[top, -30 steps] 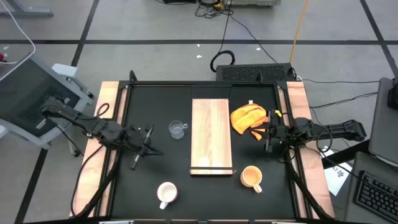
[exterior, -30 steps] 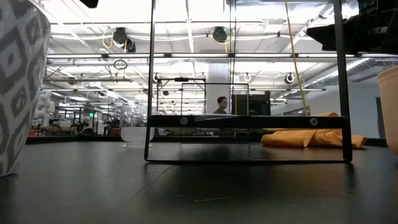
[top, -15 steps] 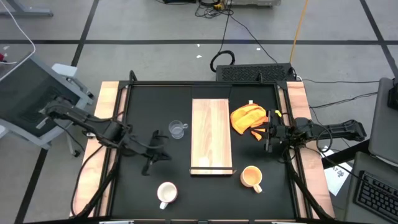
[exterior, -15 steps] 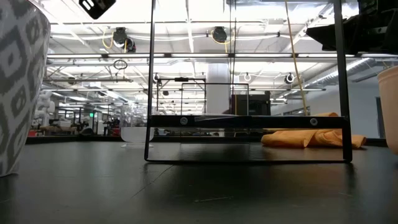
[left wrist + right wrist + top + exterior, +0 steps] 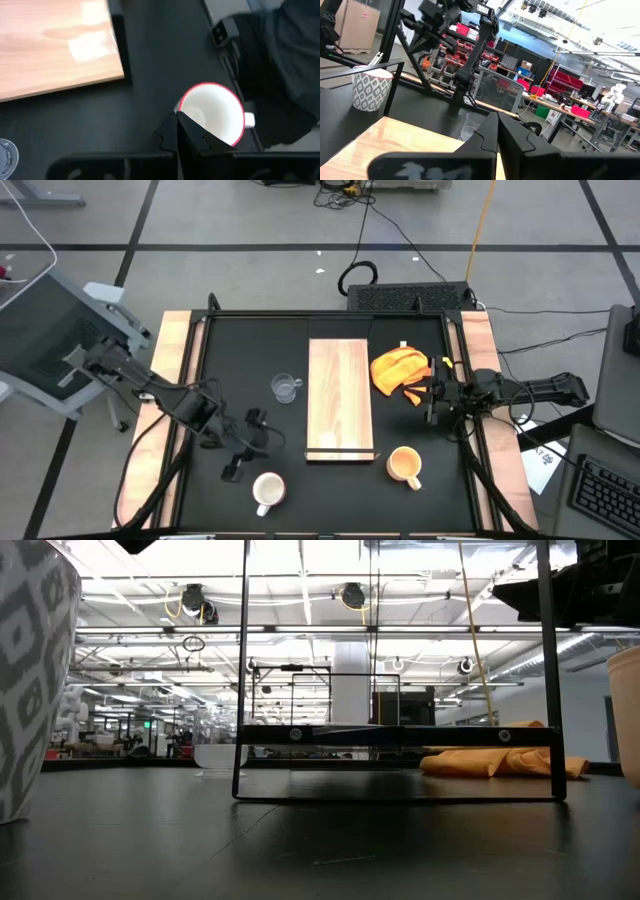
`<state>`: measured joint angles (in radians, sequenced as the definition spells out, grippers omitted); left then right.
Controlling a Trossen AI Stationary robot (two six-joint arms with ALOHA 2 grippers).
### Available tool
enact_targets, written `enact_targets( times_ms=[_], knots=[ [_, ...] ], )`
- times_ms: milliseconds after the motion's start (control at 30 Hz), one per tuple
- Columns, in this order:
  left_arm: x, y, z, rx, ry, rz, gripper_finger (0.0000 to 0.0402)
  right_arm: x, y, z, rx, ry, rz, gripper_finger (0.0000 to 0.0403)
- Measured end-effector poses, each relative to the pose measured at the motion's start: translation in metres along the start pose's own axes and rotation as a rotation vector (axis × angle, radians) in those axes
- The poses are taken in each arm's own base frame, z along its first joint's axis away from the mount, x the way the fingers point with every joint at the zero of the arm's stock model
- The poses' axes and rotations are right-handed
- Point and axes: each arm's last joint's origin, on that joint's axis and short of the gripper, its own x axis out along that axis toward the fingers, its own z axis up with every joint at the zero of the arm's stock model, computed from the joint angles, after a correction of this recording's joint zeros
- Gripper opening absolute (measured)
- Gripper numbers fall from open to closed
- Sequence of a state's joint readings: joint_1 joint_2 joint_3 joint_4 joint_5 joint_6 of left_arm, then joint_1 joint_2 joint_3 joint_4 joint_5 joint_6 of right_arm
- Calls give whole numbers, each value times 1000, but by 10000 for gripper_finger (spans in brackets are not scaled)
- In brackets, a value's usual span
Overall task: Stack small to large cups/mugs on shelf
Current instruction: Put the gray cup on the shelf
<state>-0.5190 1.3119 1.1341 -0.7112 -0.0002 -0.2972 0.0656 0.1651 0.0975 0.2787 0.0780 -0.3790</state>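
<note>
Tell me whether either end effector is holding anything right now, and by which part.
Nothing is held. The left end effector hangs shut beside the white mug, not touching it. The right end effector waits shut at the table's right edge near the cloth.

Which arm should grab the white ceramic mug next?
Left. Its gripper hovers just beside the white ceramic mug. The right gripper waits at the right table edge, across the light wooden board.
</note>
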Motion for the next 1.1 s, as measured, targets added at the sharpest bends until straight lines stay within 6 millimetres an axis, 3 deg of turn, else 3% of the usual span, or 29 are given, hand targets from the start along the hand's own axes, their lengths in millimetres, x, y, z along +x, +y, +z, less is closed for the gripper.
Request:
enact_targets(
  times_ms=[467, 1100],
  knots=[
    [39, -6, -1, -48, 126, -59, 0, 0, 0, 0, 0, 3, 1, 0],
    [44, -24, 1, -78, 80, -144, 0, 0, 2, -4, -3, 41, 16, 0]
  ],
)
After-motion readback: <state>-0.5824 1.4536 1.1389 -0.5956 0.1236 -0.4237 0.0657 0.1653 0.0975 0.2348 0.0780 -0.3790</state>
